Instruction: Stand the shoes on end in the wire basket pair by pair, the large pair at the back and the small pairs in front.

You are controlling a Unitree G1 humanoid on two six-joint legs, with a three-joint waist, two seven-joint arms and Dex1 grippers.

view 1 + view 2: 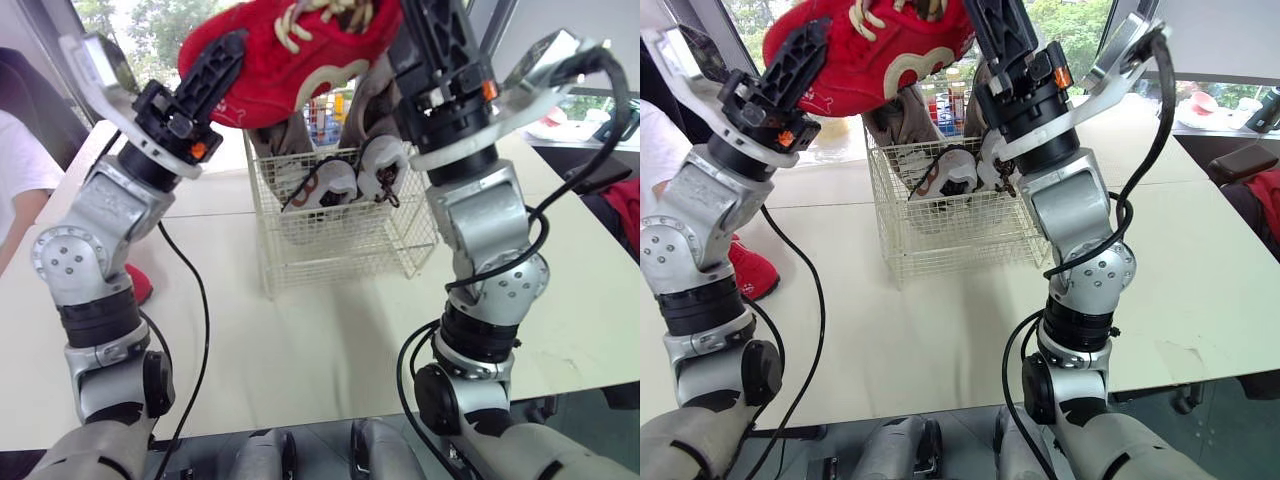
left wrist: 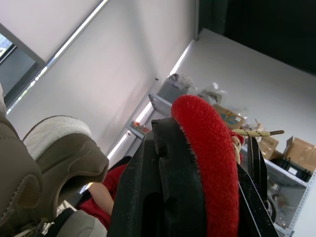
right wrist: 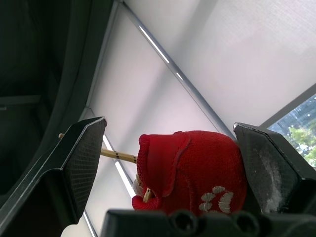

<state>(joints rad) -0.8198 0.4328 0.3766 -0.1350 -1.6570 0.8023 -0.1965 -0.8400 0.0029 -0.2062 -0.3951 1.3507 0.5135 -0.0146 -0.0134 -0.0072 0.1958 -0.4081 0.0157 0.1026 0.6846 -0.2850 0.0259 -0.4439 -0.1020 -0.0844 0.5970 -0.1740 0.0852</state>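
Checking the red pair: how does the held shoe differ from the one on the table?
The held shoe is aloft over the basket, gripped by the left hand; the table shoe lies untouched at the robot's left. The held shoe shows its laces; the table shoe is mostly hidden behind the arm. Both are red.

Red shoe (image 2: 210, 168) in left pincer (image 2: 207, 137)

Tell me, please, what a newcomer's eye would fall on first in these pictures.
A red shoe is held high over the wire basket, the left gripper shut on one end, the right gripper's jaws open around the other. In the basket on the white table, small white shoes stand on end. A second red shoe lies beside the left arm.
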